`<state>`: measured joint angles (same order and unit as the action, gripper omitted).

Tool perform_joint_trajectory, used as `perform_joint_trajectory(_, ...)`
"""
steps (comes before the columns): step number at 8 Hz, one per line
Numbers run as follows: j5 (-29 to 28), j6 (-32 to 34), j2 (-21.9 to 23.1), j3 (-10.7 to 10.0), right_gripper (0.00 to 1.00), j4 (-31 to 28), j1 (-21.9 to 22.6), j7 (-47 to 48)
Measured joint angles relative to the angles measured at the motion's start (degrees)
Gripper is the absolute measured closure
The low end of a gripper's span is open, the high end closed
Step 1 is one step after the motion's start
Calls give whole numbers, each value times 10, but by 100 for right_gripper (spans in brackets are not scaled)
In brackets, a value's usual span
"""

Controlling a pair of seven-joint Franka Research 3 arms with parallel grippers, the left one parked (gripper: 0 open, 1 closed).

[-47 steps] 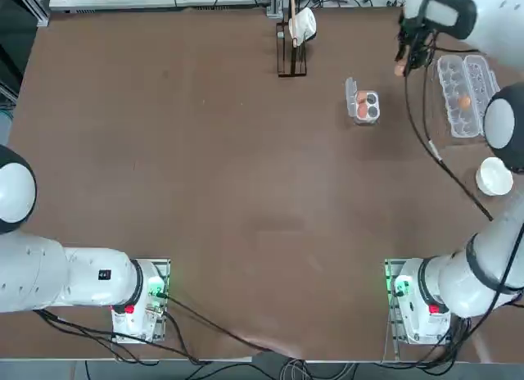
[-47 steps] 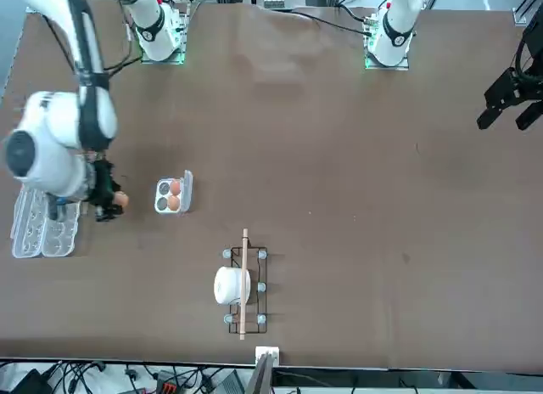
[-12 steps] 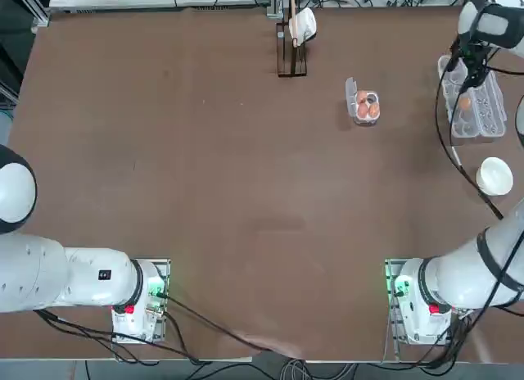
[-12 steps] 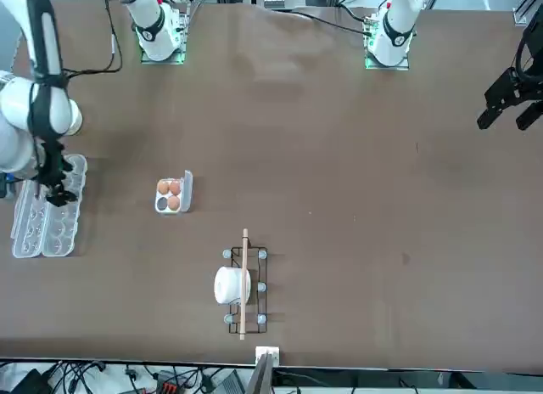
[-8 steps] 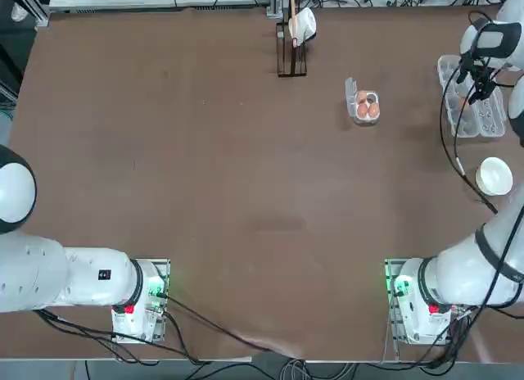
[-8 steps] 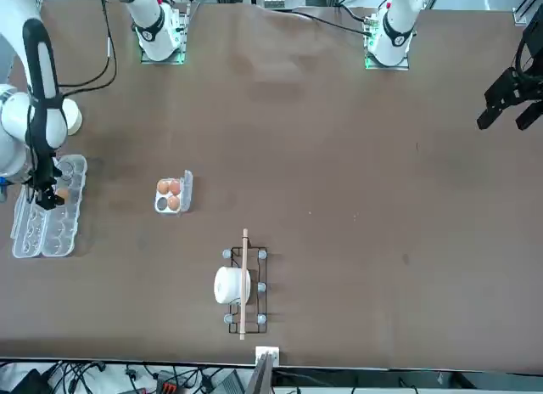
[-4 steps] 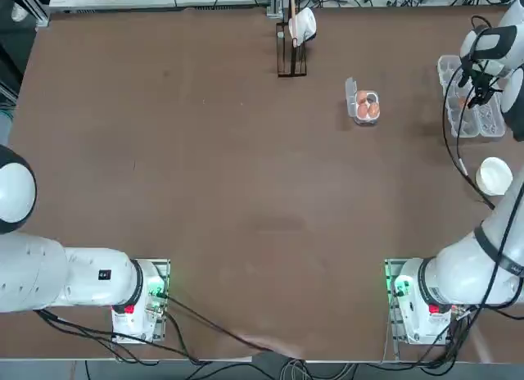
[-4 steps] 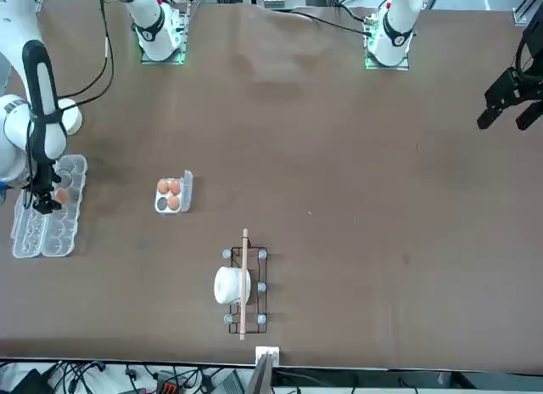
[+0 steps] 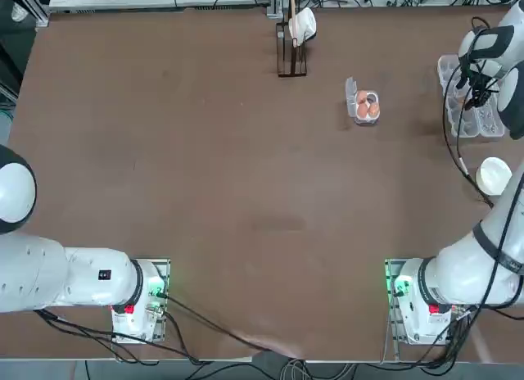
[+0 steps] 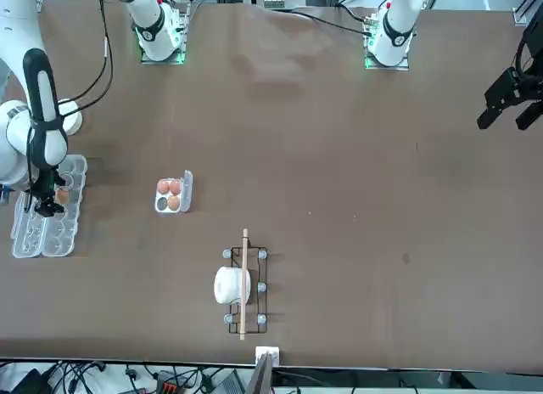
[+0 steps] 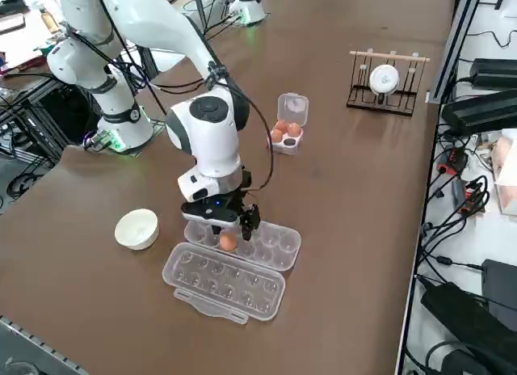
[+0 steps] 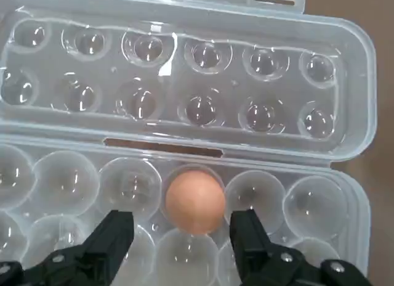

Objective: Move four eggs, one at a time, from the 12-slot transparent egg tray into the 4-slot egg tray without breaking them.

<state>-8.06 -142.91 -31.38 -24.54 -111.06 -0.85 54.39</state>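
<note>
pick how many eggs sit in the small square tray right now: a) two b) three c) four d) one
b, three orange-brown eggs fill cups of the small square tray and its fourth cup is bare, while the last egg sits in the long tray under the open right gripper.

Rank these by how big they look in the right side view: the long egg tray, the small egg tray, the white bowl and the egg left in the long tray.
1. 12-slot transparent egg tray, lid open.
2. and 3. White bowl and 4-slot egg tray: the bowl looks slightly bigger, but it sits nearer the camera, so unsure.
4. Egg, under the right gripper.
</note>
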Motion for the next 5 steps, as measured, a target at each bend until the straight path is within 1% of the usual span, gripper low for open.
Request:
perform_joint_trajectory(2,0,-10,-6,0,4,0,-2,6)
perform_joint_trajectory(5,-1,-16,-13,0,7,0,-2,17)
